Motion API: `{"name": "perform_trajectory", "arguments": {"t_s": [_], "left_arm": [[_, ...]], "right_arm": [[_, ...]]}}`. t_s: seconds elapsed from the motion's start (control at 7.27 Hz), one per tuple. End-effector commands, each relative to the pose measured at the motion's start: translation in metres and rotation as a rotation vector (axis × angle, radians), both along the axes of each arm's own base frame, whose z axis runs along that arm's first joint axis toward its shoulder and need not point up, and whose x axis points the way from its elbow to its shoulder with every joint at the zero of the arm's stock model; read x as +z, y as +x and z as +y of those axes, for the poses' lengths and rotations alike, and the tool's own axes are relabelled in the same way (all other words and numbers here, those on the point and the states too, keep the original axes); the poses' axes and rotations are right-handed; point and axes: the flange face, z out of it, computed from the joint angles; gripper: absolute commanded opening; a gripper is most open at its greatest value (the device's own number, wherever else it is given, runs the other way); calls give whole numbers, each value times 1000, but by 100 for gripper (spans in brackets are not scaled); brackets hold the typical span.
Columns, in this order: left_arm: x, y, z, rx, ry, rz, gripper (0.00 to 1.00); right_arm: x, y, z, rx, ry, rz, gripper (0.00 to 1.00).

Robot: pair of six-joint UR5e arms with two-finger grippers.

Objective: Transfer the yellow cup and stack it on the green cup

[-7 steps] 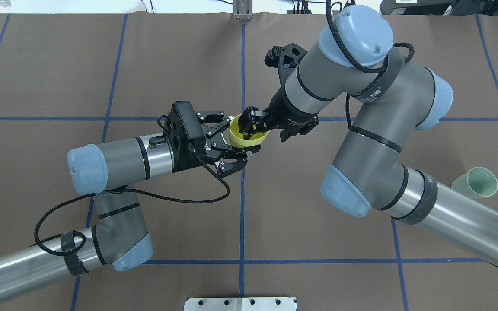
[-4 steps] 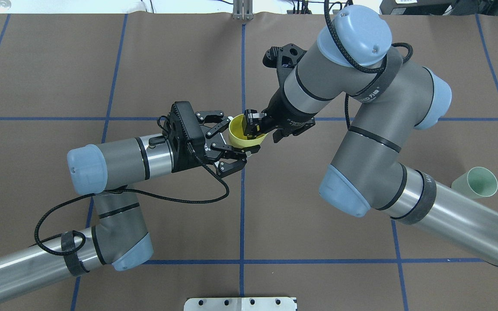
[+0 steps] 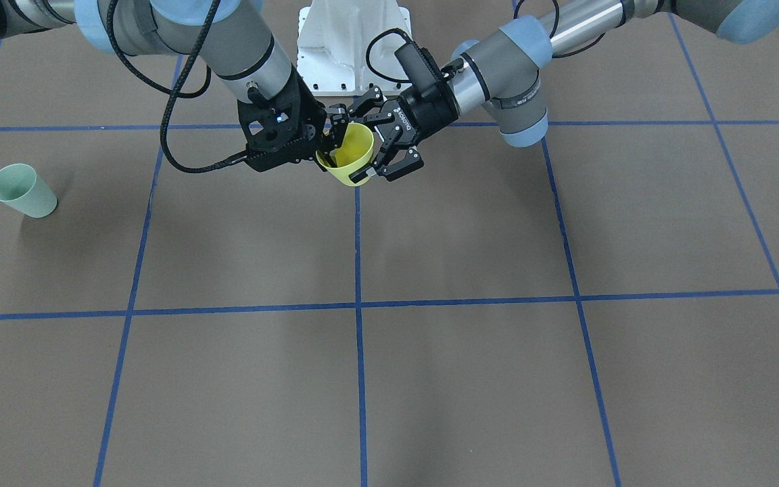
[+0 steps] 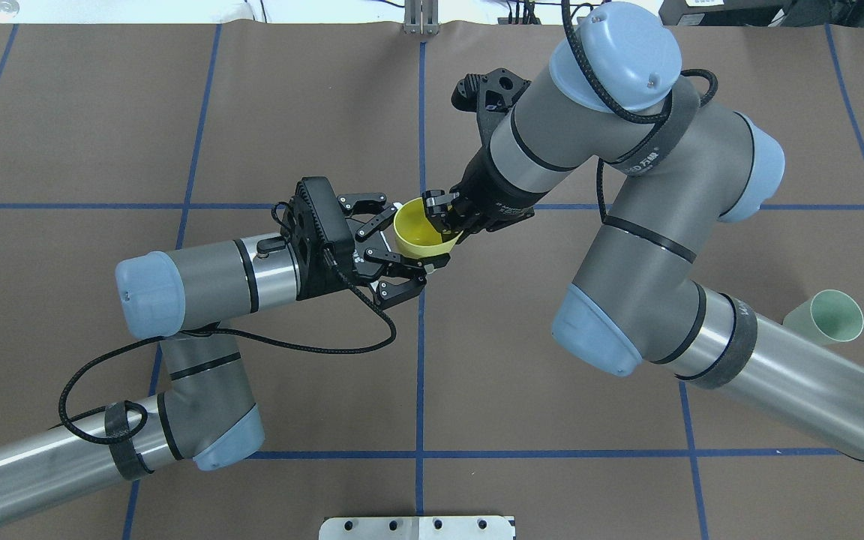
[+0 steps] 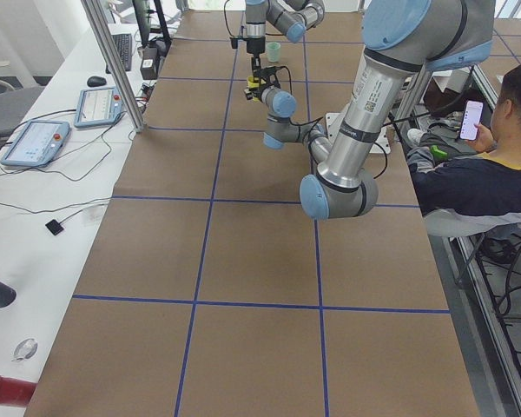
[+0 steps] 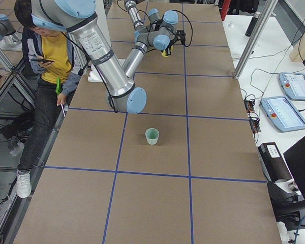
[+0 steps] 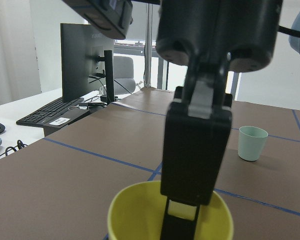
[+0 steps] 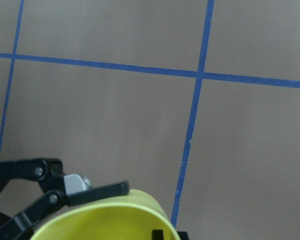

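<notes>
The yellow cup [image 4: 411, 231] hangs tilted in the air over the table's middle, between both grippers; it also shows in the front view [image 3: 350, 161]. My left gripper [image 4: 415, 234] has its fingers wide around the cup's sides and grips it. My right gripper [image 4: 439, 213] is shut on the cup's rim, and the left wrist view shows one of its fingers [image 7: 195, 150] reaching inside the cup [image 7: 135, 215]. The green cup [image 4: 828, 318] stands upright and alone on the table at the far right, at the far left in the front view [image 3: 23, 191].
The brown mat [image 4: 552, 450] carries blue tape grid lines. The right arm's elbow and forearm [image 4: 702, 322] span the space between the held cup and the green cup. A person [image 6: 46, 61] sits behind the robot's base.
My right gripper has moved a little left onto the cup's rim and closed on it. The cup hardly moved. My left gripper has stayed in place around the cup.
</notes>
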Motion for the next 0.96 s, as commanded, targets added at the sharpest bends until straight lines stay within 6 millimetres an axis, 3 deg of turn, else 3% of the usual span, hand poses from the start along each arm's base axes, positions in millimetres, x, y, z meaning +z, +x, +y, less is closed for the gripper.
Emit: {"name": "perform_trajectory", "arguments": {"t_s": [0.0, 0.41, 0.69, 0.83], "left_arm": [[2, -1, 0, -1, -1, -2, 100], [9, 2, -1, -2, -7, -16, 100], [13, 4, -3, -3, -11, -25, 100], [13, 4, -3, -3, -11, -25, 100]], "right_arm": [[1, 1, -1, 12, 4, 4, 0], [-1, 10, -5, 32, 13, 1, 0], [11, 36, -30, 88, -2, 17, 0], [30, 58, -48, 133, -24, 39, 0]]}}
